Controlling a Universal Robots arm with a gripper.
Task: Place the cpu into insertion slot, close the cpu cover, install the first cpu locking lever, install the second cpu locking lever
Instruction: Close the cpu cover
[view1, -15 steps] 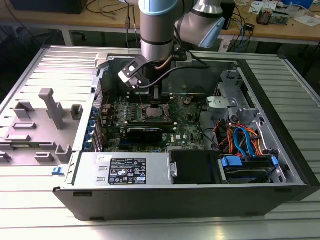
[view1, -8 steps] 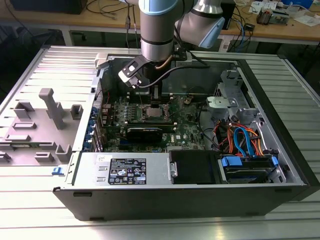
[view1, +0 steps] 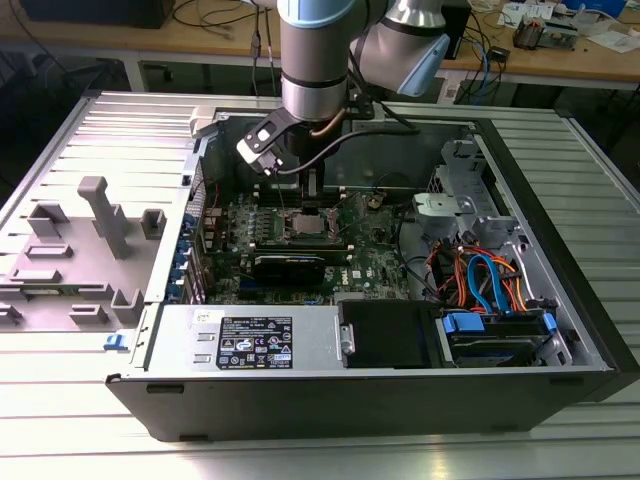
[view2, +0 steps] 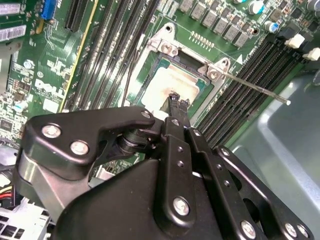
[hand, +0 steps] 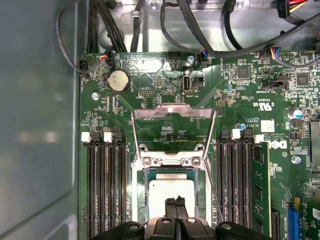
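**Computer case** (view1: 400, 395): open and laid on its side on the slatted bench (view1: 60, 430). The green board (view1: 372, 240) faces up, so the arm can come straight down onto it.

**Insertion slot** (view2: 190, 59): near the middle of the board, well in from its edges, between two banks of long black memory slots (hand: 105, 190).

**Cpu** (hand: 167, 186): lies flat and square inside the slot with its grey top bare. I judge it seated, so the placing step looks done.

**Cpu cover** (hand: 172, 111): swung up and back on its hinge at one edge of the slot, leaving the slot open from above. Not yet closed.

**Locking lever** (view2: 255, 89): a thin steel rod standing free across the neighbouring memory slots. It is unlatched, which is what lets the cover stand open.

**Gripper** (hand: 175, 202): directly over the middle of the cpu. The fingers are drawn together with only a sliver between them and clasp nothing. The tips are at or just above the chip's top, and I cannot tell whether they touch it. Joined tips look suited to pressing rather than grasping.
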